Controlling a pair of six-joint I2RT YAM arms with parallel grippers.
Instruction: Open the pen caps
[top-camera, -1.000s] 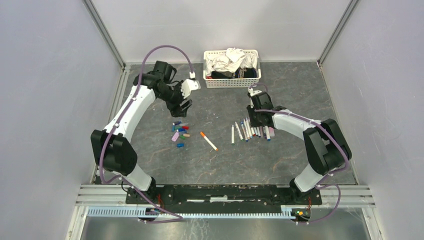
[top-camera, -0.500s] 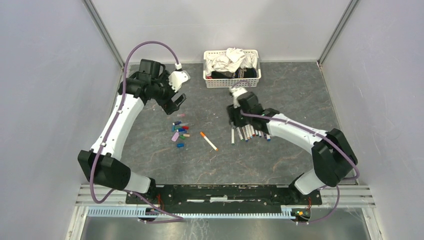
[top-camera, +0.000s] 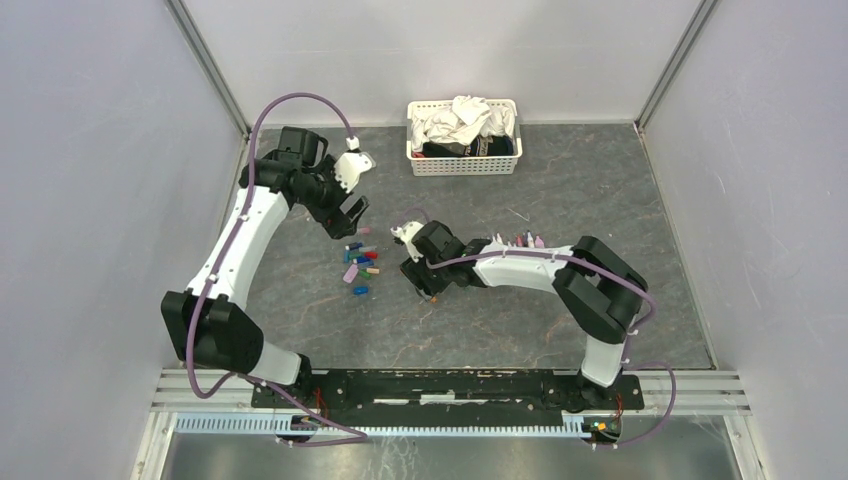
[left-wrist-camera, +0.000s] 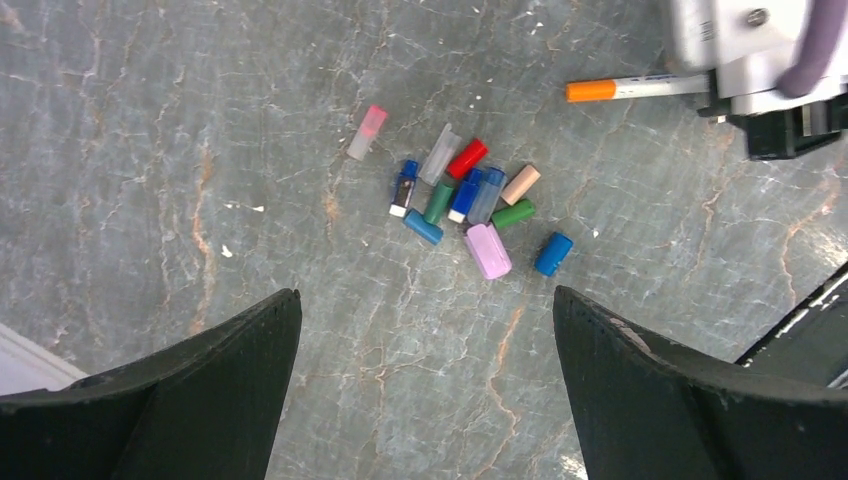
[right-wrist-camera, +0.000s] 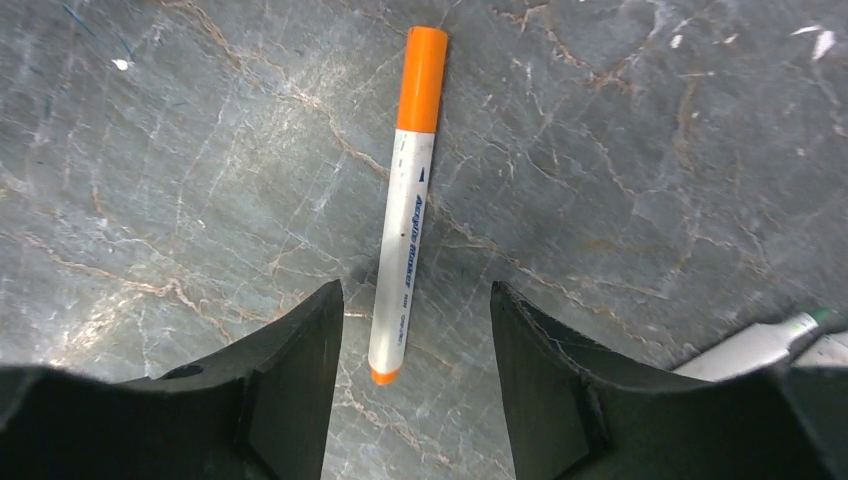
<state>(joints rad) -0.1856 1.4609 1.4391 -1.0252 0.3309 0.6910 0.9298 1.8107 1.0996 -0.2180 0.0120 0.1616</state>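
Orange-capped pen (right-wrist-camera: 405, 205) flat on the counter (right-wrist-camera: 150, 150), cap on, and the right gripper (right-wrist-camera: 415, 300) is right over it. In the wrist view the barrel runs almost straight away from the fingers (right-wrist-camera: 290, 400), leaning a touch to the right. Its orange cap (right-wrist-camera: 422, 65) is at the far end and the butt end sits in the gap between the two tips. The fingers stand apart, a clear strip of counter on each side of the barrel, nothing clamped. So the pen's long axis lies across the closing line, and I'd say a straight drop and a squeeze would catch the white barrel near its tail, leaving the cap end free.

The right arm is plainly the nearer one. The left gripper (left-wrist-camera: 422, 300) hangs above the loose caps (left-wrist-camera: 465, 205), a tight little heap of pink, blue, red and green just beside the pen. Its fingers are spread wide and hold nothing, and it looks well placed to come across for the cap.
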